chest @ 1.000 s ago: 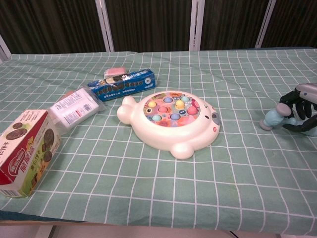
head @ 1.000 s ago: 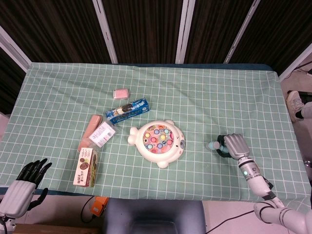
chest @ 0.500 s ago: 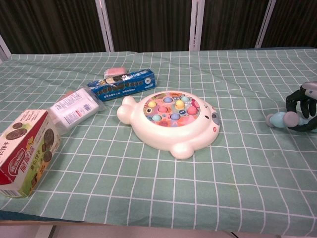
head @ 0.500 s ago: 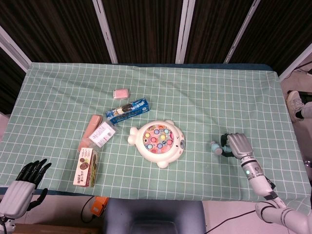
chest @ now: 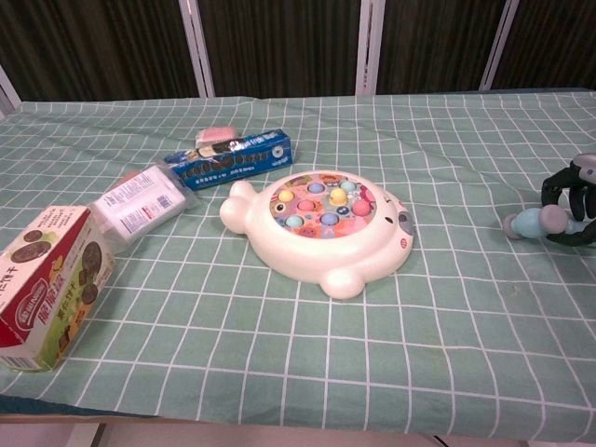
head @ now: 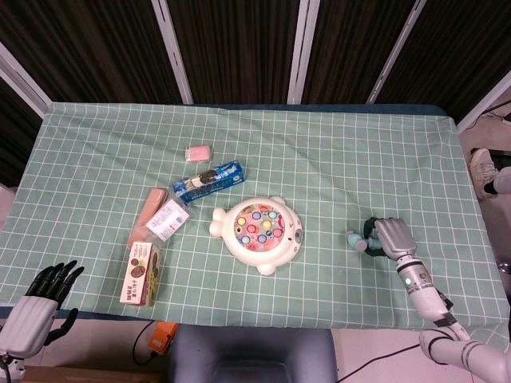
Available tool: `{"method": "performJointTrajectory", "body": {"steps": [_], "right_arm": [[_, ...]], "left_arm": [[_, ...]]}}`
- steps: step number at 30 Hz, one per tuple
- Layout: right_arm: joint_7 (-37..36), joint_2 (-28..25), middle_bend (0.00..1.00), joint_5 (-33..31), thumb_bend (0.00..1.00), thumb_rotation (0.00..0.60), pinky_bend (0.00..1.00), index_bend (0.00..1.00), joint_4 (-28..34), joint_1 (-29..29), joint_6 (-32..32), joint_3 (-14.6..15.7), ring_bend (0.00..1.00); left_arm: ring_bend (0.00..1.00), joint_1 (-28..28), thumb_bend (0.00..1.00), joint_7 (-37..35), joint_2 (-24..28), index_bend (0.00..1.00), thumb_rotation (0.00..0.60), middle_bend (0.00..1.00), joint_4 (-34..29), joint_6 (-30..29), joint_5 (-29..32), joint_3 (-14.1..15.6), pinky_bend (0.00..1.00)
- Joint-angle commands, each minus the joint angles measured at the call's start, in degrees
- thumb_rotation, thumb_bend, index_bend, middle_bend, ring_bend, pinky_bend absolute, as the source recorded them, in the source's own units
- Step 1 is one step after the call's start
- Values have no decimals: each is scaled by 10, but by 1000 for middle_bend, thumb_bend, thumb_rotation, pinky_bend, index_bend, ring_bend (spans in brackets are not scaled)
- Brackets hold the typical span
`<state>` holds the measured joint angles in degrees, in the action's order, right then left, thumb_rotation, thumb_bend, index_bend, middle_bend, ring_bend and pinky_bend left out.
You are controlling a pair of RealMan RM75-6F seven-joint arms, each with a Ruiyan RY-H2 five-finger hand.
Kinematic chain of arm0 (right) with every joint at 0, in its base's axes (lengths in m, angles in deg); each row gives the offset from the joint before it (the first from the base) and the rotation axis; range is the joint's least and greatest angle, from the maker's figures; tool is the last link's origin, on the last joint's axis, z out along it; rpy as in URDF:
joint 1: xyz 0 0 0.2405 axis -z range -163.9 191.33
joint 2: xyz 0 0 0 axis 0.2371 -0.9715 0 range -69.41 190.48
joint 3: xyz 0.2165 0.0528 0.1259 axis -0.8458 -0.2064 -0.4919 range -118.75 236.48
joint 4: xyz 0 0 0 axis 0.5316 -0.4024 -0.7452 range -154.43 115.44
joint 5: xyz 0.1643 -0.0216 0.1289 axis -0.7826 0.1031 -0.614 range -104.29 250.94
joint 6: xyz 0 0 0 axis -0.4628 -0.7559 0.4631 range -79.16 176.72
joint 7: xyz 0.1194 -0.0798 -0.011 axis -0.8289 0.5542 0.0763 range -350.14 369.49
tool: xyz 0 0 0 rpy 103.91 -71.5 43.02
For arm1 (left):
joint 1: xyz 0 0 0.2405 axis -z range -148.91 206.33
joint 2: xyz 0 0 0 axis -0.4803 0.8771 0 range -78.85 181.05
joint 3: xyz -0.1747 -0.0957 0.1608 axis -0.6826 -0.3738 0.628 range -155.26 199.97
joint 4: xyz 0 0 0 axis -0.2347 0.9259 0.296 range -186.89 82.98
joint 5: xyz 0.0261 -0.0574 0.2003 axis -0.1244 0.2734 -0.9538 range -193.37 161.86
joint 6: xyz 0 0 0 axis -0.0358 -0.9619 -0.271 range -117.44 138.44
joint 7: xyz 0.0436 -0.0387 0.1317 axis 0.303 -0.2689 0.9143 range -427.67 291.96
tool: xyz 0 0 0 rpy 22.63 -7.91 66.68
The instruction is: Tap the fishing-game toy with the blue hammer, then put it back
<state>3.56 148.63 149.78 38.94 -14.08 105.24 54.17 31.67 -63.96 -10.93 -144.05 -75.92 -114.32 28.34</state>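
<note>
one hand working: right hand (head: 390,237) opening round the hammer (chest: 533,223), seemingly releasing it; left hand (head: 41,297) idling open. next: opening further, leaving the hammer on the cloth.

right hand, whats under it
The blue hammer lies on the green checked cloth under the right hand. Only its head pokes out toward the fishing-game toy; the handle is covered by the hand.
</note>
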Motion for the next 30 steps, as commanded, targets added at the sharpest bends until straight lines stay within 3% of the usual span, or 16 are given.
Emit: {"method": "performJointTrajectory", "body": {"steps": [1, 19, 30], "right_arm": [[-4, 0, 577, -1, 412, 600, 602, 687, -2, 1, -1, -2, 589], [-18, -3, 510, -6, 402, 600, 583, 591, -9, 3, -11, -12, 570], [-18, -5, 501, -15, 401, 600, 583, 581, -10, 2, -19, -21, 569]], "left_arm": [[25, 0, 435, 0, 0, 0, 600, 40, 0, 0, 0, 0, 101], [25, -1, 435, 3, -1, 0, 600, 40, 0, 0, 0, 0, 101], [25, 0, 434, 3, -1, 0, 600, 40, 0, 2, 0, 0, 101]]}}
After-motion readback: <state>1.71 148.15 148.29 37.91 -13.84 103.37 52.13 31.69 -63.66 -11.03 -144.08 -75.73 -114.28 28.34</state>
